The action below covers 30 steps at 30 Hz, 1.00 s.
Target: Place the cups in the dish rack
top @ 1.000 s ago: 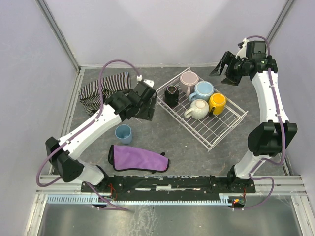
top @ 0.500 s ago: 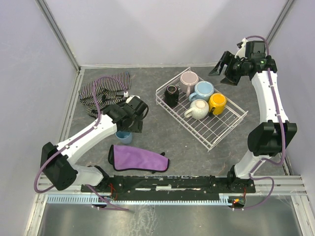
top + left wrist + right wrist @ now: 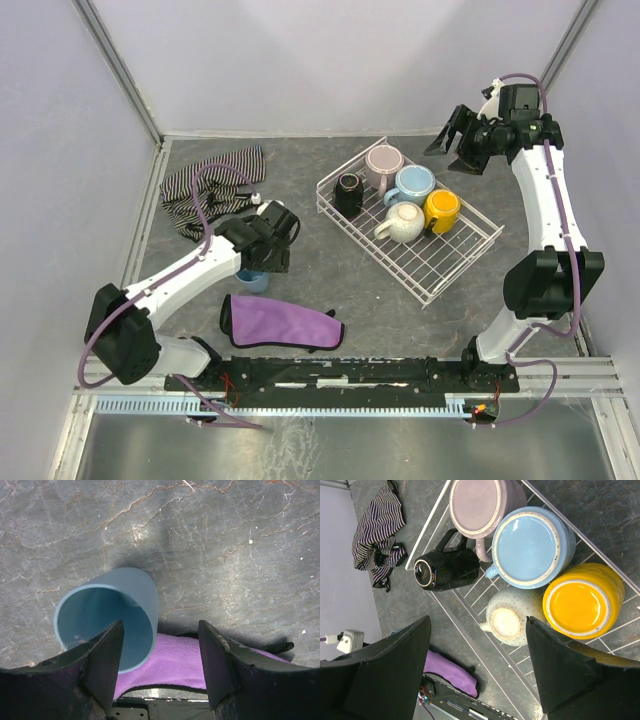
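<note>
The dusty-blue handleless cup [image 3: 107, 625] stands upright on the grey table, next to the purple cloth [image 3: 180, 660]. My left gripper [image 3: 160, 630] is open above it. Its left finger is over the cup's mouth, and the cup's right wall lies between the fingers. From above, the left gripper [image 3: 265, 245] hides part of this cup [image 3: 250, 281]. The white wire dish rack [image 3: 480, 245] holds the black [image 3: 447, 567], pink [image 3: 480, 502], light blue [image 3: 530, 547], yellow [image 3: 582, 600] and cream [image 3: 512, 620] cups. My right gripper [image 3: 479, 622] is open and empty, high over the rack's far right [image 3: 460, 140].
A striped cloth [image 3: 205, 185] lies at the back left. The purple cloth [image 3: 280, 322] lies at the near edge, just in front of the blue cup. The rack's near rim [image 3: 478, 658] runs diagonally. Walls enclose the table on three sides.
My left arm has pulled back from beside the rack toward the near left and now sits over the dusty-blue cup. The right arm has barely moved.
</note>
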Each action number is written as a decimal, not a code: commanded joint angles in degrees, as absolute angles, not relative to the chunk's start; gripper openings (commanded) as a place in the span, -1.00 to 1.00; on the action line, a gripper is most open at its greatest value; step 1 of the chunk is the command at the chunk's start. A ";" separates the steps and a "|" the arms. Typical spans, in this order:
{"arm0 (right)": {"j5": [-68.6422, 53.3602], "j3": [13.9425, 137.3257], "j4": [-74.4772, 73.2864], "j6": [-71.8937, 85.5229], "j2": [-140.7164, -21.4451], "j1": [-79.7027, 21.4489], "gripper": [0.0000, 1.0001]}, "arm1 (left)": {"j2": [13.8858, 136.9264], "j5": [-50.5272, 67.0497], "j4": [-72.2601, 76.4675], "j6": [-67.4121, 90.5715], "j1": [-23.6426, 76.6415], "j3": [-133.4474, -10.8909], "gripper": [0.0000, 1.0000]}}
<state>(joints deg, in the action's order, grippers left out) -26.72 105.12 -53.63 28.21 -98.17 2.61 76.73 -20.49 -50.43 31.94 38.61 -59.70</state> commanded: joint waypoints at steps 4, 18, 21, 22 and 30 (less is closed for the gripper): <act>-26.03 105.43 -53.00 27.51 -95.27 2.29 0.68 | 80.10 -19.85 -43.50 31.89 38.30 -57.43 0.22; -28.10 102.54 -51.40 29.05 -93.00 2.36 0.68 | 83.04 -14.34 -39.10 25.11 36.03 -63.12 -0.94; -32.88 98.57 -48.02 32.18 -91.93 2.23 0.67 | 81.62 -6.16 -35.67 22.81 34.56 -69.05 -0.94; -34.78 96.90 -46.30 33.81 -91.23 2.18 0.67 | 80.80 -2.77 -33.37 22.54 33.59 -70.39 -0.94; -48.70 80.92 -16.07 62.84 -83.72 0.35 0.73 | 82.01 28.32 -8.46 32.08 23.93 -78.49 -0.94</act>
<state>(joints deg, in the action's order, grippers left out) -39.75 85.80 -37.36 44.42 -89.38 1.93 82.17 8.27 -27.09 26.39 27.33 -74.56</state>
